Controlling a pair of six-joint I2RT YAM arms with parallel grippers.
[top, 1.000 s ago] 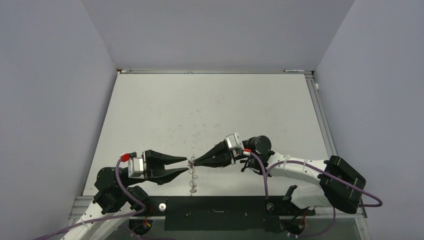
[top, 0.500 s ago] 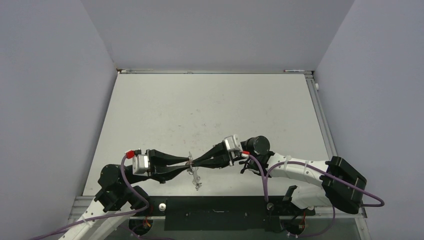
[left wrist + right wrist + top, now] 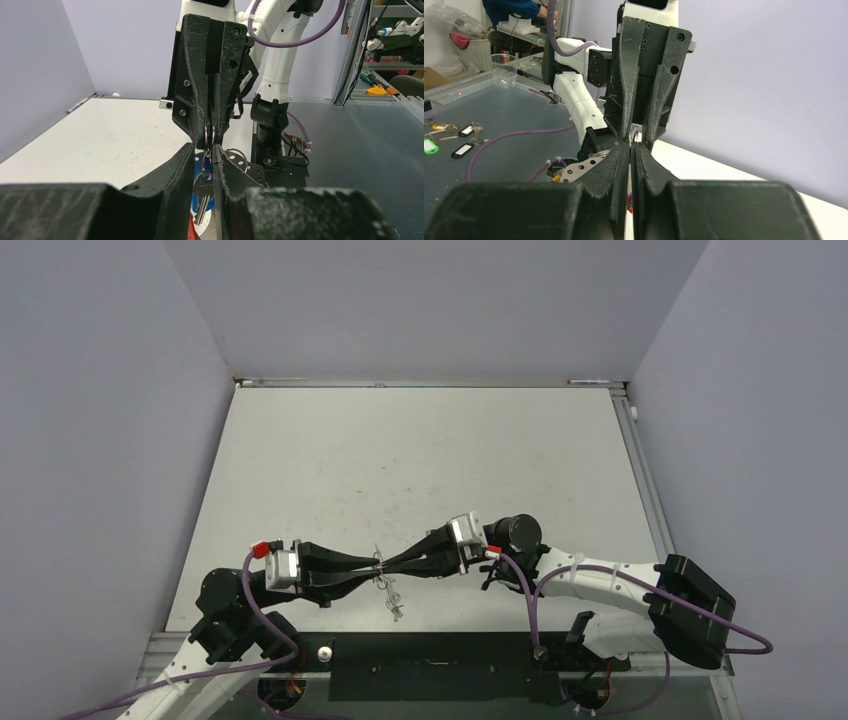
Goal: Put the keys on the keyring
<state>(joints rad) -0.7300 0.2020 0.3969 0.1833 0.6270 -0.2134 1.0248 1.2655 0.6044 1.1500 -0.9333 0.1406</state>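
Note:
My two grippers meet tip to tip above the table's near edge. The right gripper (image 3: 387, 565) is shut on the thin silvery keyring (image 3: 209, 135), which shows edge-on in the left wrist view, sticking out of the right gripper (image 3: 210, 131). The left gripper (image 3: 376, 566) has its fingers drawn in around the ring's lower part, with a narrow gap between them (image 3: 205, 148). A blue-headed key (image 3: 204, 183) hangs from a small loop between the left fingers, with a red head (image 3: 192, 225) below it. The keys (image 3: 393, 602) dangle under the tips.
The white table (image 3: 400, 460) stretches away behind the grippers, with grey walls on three sides. A black base rail (image 3: 430, 665) lies just below the hanging keys, and a perforated metal piece hangs with them. In the right wrist view, tagged keys (image 3: 461, 147) lie off the table.
The left gripper has closed from partly open and slid slightly right. The hanging keys swung slightly right. Little has moved in the last half second.

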